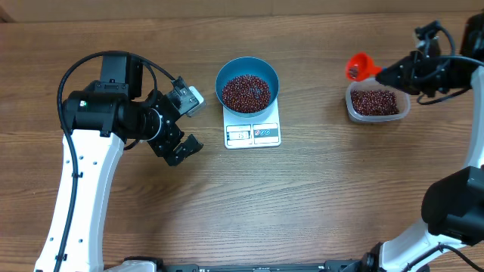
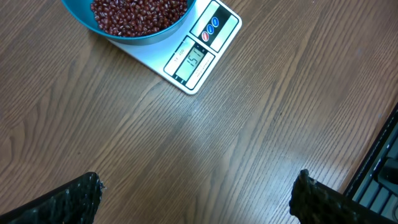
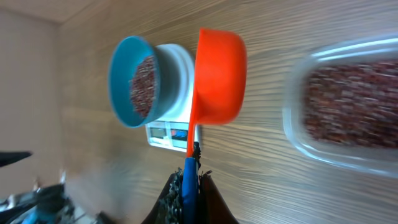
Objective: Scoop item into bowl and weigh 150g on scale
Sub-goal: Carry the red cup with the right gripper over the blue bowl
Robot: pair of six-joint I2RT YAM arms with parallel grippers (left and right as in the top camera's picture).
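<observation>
Beans (image 1: 246, 92) are heaped in bowl (image 1: 220, 79) on scale (image 1: 252, 134), toward tabletop (image 1: 318, 196) far edge, midway along; display seems at target. Scoop (image 3: 217, 74) is clenched by right fingers (image 3: 168, 202) near tub (image 1: 404, 109). Left fingers (image 2: 68, 202) are released, empty. Scoop is best parked gently, scale not jogged.

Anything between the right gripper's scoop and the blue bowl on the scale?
Nothing visible. Bare table separates the red scoop in the right gripper from the bowl; the clear tub sits off that path.
</observation>
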